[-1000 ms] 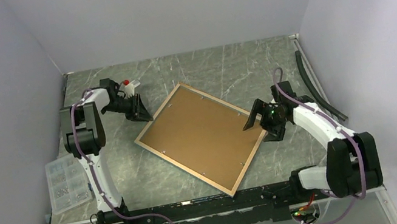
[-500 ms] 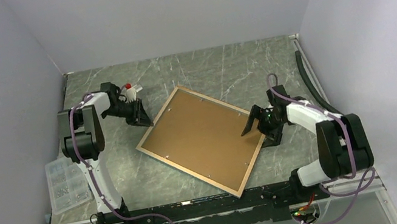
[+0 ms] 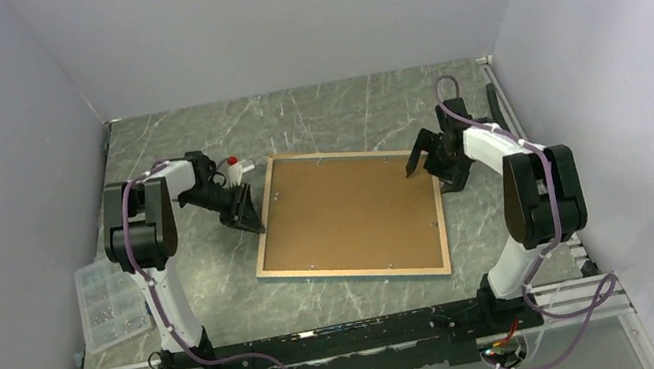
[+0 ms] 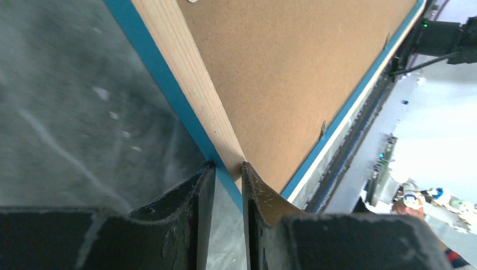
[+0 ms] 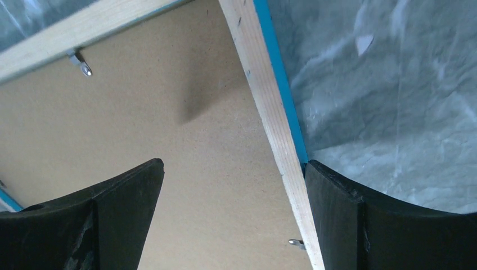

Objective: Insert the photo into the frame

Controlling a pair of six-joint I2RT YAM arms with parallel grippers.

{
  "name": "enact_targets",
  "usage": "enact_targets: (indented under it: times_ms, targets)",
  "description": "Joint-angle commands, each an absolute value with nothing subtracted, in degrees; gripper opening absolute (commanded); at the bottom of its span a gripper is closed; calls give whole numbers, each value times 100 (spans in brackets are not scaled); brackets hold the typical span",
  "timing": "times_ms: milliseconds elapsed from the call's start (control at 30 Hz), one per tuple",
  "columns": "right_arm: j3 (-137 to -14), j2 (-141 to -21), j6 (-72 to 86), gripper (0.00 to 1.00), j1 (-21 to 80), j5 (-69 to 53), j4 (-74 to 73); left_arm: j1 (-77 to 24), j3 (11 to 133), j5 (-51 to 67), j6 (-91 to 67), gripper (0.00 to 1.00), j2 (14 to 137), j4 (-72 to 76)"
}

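The frame (image 3: pixel 349 275) lies face down in the middle of the table, light wood back edges up, blue rim at the table. The brown backing panel (image 3: pixel 349 216) fills it. The photo is hidden. My left gripper (image 3: pixel 247 214) is at the frame's left edge. In the left wrist view it (image 4: pixel 226 169) is shut on the wood-and-blue rim (image 4: pixel 185 73). My right gripper (image 3: pixel 430 158) is at the far right corner. In the right wrist view it (image 5: pixel 233 166) is open, one finger (image 5: pixel 349 214) against the rim's outside (image 5: pixel 270 112), the other over the backing panel (image 5: pixel 185 112).
A clear plastic box of small parts (image 3: pixel 110 302) sits at the left table edge. A small white part with a red tip is mounted on the left gripper. A black strip (image 3: pixel 508 127) runs along the right wall. A metal rail (image 3: pixel 350 338) spans the near edge.
The frame has turned from a diamond-like tilt to nearly square with the table. My right gripper moved toward the far wall with its corner; my left gripper moved nearer and rightward.
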State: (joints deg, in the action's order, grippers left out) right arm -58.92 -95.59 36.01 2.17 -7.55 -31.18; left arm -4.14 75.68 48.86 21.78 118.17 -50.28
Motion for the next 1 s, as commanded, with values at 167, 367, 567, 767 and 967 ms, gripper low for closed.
enact_targets:
  times_ms: [167, 367, 567, 767, 967]
  targets:
    - [-6537, -8919, 3843, 99, 385, -522, -2820, -197, 7424, 5403, 1829, 31, 11424, -5042]
    - [-7020, -9462, 4532, 90, 1660, -1275, -1990, -147, 7933, 5664, 1169, 34, 11908, -4567]
    - [-7865, -10843, 5131, 81, 2732, -1905, -1287, -162, 8112, 5833, 956, 31, 12276, -4390]
    - [-8724, -11942, 5514, 77, 3172, -2295, -892, -182, 8011, 5745, 970, 25, 12399, -4348]
    - [-9285, -12558, 5689, 76, 3427, -2426, -841, -183, 7942, 5704, 963, 21, 12435, -4287]
